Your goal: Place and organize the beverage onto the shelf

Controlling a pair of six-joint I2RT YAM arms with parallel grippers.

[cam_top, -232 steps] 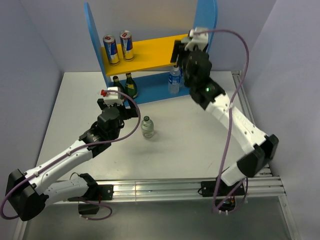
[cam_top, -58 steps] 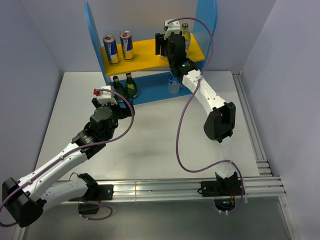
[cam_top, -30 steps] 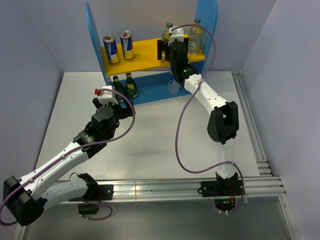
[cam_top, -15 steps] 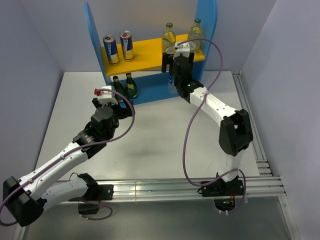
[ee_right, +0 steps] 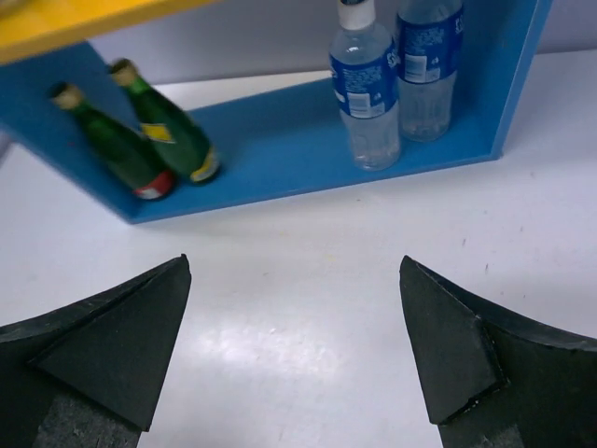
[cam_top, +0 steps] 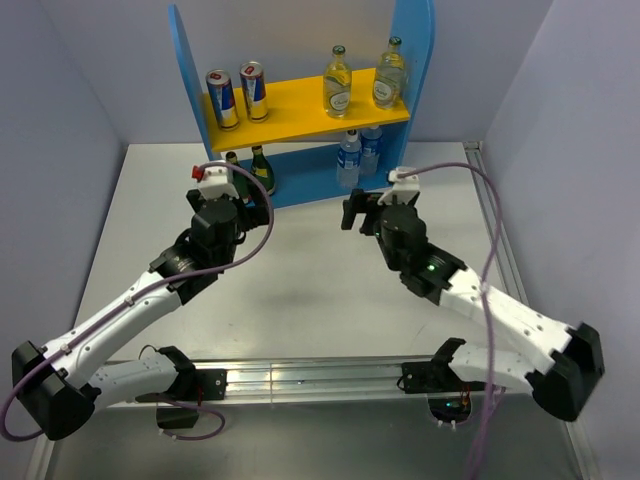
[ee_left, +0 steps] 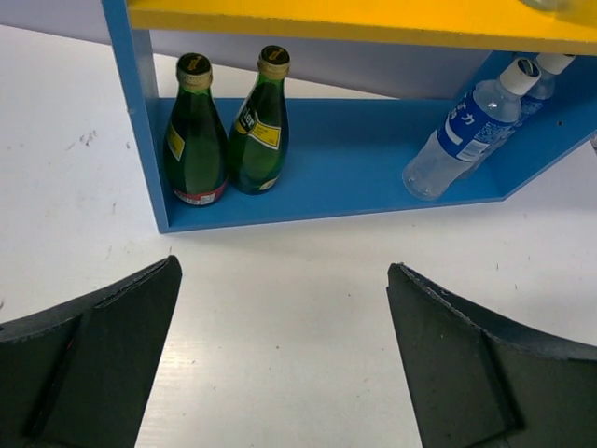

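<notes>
The shelf [cam_top: 410, 40] stands at the back of the table. Two cans [cam_top: 221, 98] stand on the left of its yellow board [cam_top: 290, 105], and two pale-green bottles [cam_top: 338, 82] on the right. Two water bottles [cam_top: 349, 160] stand on the right of the blue bottom board [ee_left: 345, 159]; they also show in the right wrist view [ee_right: 366, 93]. My left gripper [cam_top: 237, 190] [ee_left: 284, 266] hangs open and empty in front of the shelf's left end. My right gripper [cam_top: 362, 210] [ee_right: 294, 261] is open and empty over the table, in front of the water bottles.
Two dark green gold-necked bottles [cam_top: 261, 170] [ee_left: 196, 131] stand at the left of the bottom board. White table [cam_top: 300, 290] lies between both arms. Metal rails [cam_top: 330, 375] run along the near edge and the right side; walls close in left and right.
My right arm has drawn back from the yellow board and come down over the table, leaving the two pale-green bottles upright there. My left arm has barely moved.
</notes>
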